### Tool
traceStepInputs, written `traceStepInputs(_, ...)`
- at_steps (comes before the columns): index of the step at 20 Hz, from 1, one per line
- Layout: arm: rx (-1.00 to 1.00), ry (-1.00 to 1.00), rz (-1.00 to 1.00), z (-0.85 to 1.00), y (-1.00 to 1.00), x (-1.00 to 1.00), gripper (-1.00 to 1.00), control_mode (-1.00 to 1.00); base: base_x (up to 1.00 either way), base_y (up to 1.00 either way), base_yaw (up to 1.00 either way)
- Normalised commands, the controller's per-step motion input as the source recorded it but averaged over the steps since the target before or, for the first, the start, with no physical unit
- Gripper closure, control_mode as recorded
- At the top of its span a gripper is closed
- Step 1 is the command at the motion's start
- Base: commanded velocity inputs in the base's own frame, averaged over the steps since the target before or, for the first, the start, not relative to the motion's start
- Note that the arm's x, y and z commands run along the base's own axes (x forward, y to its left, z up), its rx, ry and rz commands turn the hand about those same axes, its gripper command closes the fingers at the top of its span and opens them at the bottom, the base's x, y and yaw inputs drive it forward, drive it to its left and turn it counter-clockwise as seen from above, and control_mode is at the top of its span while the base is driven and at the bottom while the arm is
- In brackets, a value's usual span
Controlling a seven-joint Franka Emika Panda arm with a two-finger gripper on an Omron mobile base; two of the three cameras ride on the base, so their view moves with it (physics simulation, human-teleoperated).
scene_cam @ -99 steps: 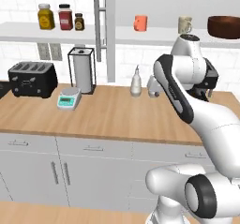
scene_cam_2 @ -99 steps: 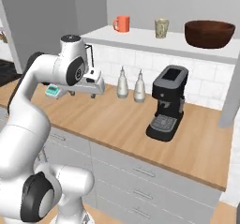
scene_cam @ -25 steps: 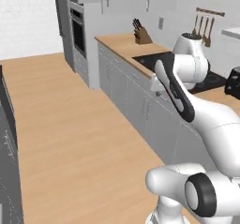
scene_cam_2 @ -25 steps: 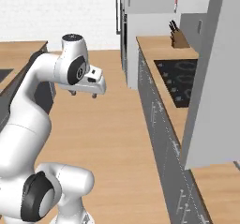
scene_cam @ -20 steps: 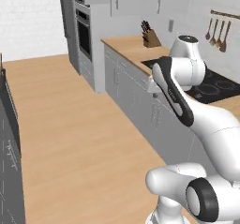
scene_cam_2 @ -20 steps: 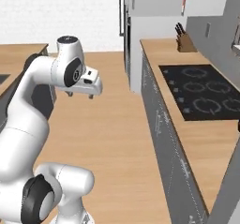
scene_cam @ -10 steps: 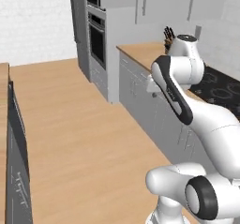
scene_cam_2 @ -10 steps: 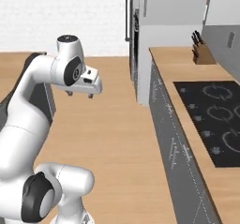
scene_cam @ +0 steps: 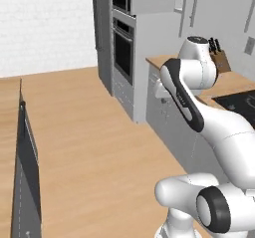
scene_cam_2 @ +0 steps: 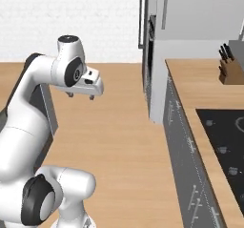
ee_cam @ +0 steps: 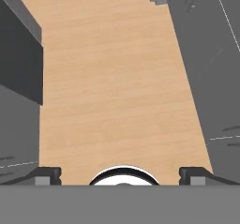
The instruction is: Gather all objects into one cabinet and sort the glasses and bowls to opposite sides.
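Note:
The orange-red cup, the cream mug, the dark brown bowl and their cabinet are out of view. My gripper (scene_cam_2: 81,95) hangs at chest height over the wooden floor (scene_cam_2: 114,136), pointing down. In the hand view the gripper (ee_cam: 121,176) is open: its two dark fingertips (ee_cam: 47,174) stand far apart, with nothing between them and bare floor (ee_cam: 112,78) below. In the left base view the hand (scene_cam: 161,89) pokes out from behind my own arm, in front of the counter's end.
A tall grey oven tower (scene_cam: 122,38) stands ahead. A wooden counter run with a knife block (scene_cam_2: 229,72) and a black cooktop (scene_cam_2: 224,141) lies to the right, wall cabinets (scene_cam: 187,0) above it, one of them open. A dark unit (scene_cam: 25,172) lies to the left, open floor between.
The whole scene has shifted: the base has turned away from the shelf with the cup, mug and bowl, and the oven tower has come into view. The arm's pose looks unchanged.

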Motion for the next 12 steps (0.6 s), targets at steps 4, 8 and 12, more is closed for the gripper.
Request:
traceStepInputs(4,0.00,0.00,0.00,0.00,0.00,0.00,-1.00,1.00,1.00,0.11,0.00)
traceStepInputs(8,0.00,0.00,0.00,0.00,0.00,0.00,-1.00,1.00,1.00,0.11,0.00)
traceStepInputs(12,0.00,0.00,0.00,0.00,0.00,0.00,-1.00,1.00,1.00,0.16,0.00)
